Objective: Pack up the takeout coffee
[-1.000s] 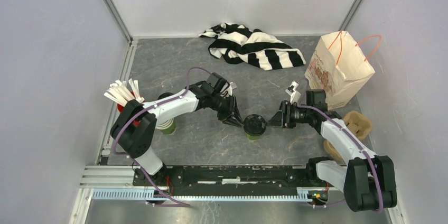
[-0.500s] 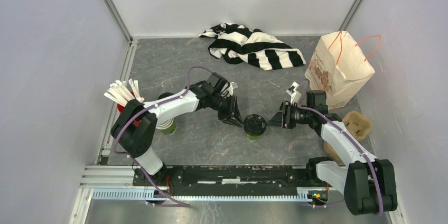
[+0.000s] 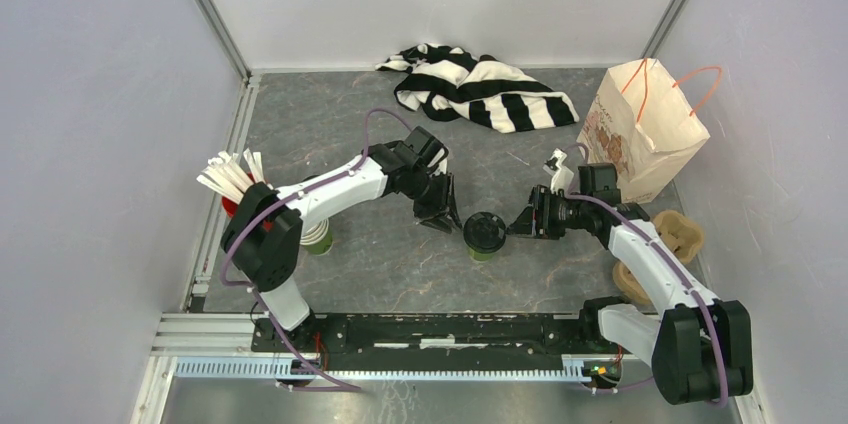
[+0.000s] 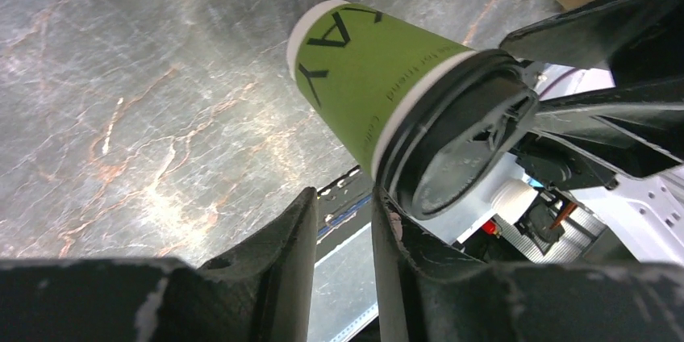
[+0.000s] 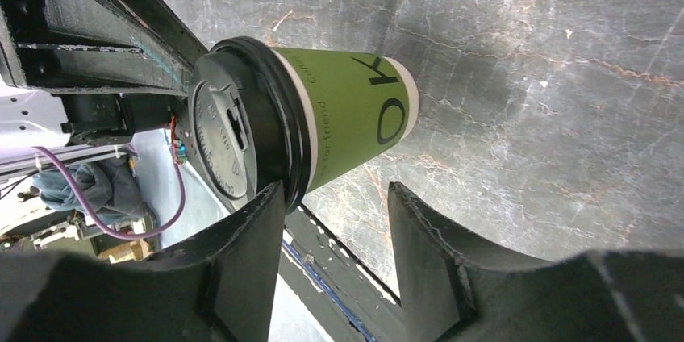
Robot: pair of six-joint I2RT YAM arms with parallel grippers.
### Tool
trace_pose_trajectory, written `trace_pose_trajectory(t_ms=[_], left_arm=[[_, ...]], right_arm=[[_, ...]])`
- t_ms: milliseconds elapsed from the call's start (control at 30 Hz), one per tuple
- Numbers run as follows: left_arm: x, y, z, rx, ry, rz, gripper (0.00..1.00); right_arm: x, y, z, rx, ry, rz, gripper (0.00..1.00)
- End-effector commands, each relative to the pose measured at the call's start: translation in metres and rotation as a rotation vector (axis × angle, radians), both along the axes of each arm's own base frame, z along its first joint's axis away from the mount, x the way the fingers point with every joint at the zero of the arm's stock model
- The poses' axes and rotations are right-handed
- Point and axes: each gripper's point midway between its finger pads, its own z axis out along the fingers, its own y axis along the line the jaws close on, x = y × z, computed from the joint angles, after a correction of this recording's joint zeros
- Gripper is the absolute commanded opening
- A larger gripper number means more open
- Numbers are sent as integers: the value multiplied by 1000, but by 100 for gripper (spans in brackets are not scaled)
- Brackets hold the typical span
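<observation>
The takeout coffee (image 3: 484, 234), a green paper cup with a black lid, stands on the grey table between my two grippers. My left gripper (image 3: 443, 218) sits just to its left, jaws a narrow gap apart with nothing between them. In the left wrist view the takeout coffee (image 4: 363, 68) lies just past that gripper (image 4: 345, 201), and the lid rim is at one fingertip (image 4: 381, 211). My right gripper (image 3: 521, 223) is close on the cup's right. In the right wrist view the takeout coffee (image 5: 343, 116) stands just beyond the open right gripper (image 5: 336, 190), not between its fingers.
A brown paper bag (image 3: 645, 129) with orange handles stands open at the back right. A cardboard cup carrier (image 3: 680, 234) lies beside the right arm. A striped cloth (image 3: 480, 89) lies at the back. A stack of green cups (image 3: 318, 236) and white sticks (image 3: 235, 176) are at the left.
The left arm has drawn its gripper slightly away from the cup, with the jaws parting a little. The right jaws have also widened a little. The cup has shifted slightly to the back right.
</observation>
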Motion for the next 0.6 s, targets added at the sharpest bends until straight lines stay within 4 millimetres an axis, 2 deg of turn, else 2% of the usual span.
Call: trace_pose_trajectory(t_ms=[0,167,300,467,567], left_arm=[[4,9,-1,54,-52,-20,39],[2,12,5,50,-70,-19,44],[6,15,18,47,-118,-21,50],[10,6,34,-21,-159,-38,71],[11,-2,40,-81,-160,-39,79]], right_arm=[[6,-9,1,-74,-28,-19,57],[7,-11,7,-97,-41,-6,61],[11,-13,20,-110,-69,0,64],[12,-12,34,-104,-88,8,69],[15,-15,43,-131,-110,7,72]])
